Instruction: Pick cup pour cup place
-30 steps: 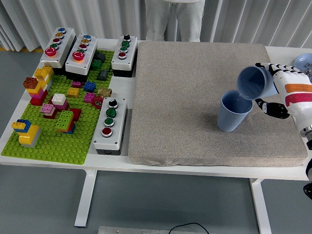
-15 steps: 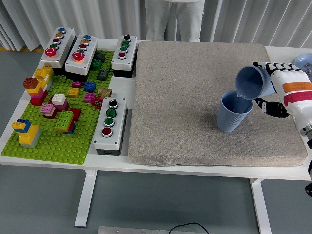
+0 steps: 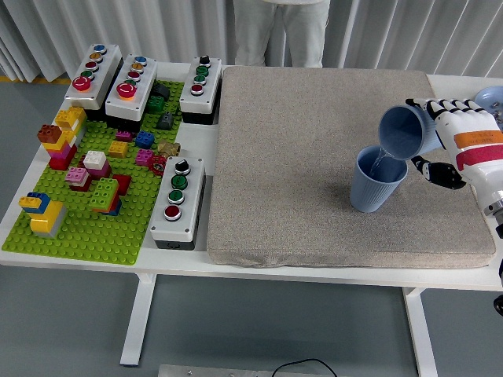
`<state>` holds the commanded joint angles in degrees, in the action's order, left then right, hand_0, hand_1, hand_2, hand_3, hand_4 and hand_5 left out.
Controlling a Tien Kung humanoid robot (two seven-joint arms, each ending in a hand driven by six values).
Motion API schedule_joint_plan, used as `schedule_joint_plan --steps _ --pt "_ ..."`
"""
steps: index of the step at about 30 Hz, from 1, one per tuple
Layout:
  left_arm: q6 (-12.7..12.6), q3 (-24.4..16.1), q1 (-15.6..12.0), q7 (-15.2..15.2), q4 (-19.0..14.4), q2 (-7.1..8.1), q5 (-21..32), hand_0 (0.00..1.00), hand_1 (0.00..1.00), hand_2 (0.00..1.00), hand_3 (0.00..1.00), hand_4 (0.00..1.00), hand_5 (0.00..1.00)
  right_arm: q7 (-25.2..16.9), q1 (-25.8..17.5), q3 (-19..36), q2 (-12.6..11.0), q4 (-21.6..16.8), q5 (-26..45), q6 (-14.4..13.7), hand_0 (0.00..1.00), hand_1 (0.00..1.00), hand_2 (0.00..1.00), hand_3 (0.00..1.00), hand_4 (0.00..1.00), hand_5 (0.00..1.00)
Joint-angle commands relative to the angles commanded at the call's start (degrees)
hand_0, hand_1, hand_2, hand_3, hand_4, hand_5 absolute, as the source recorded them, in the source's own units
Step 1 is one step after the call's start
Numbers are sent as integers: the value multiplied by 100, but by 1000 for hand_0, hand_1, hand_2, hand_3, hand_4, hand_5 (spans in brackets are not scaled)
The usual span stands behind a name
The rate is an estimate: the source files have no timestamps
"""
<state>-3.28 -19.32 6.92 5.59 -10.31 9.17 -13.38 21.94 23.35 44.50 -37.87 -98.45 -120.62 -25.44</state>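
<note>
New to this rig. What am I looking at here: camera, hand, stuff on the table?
One view, from a camera at the robot's head looking down over a white table. The robot's right hand, five-fingered, comes in from the right holding a tilted blue cup, its mouth over an upright blue cup standing on a grey mat; it appears to be pouring. On the left lie a green brick baseplate with toy bricks and four button boxes. A person stands at the far side. The left arm is out of view.
</note>
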Motion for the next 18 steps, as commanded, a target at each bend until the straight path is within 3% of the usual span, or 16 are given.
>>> schedule_joint_plan --steps 18 --pt "-1 -12 15 -1 0 3 -13 696 731 756 635 487 936 -113 29 -47 -66 21 -91 -144 854 667 576 652 683 29"
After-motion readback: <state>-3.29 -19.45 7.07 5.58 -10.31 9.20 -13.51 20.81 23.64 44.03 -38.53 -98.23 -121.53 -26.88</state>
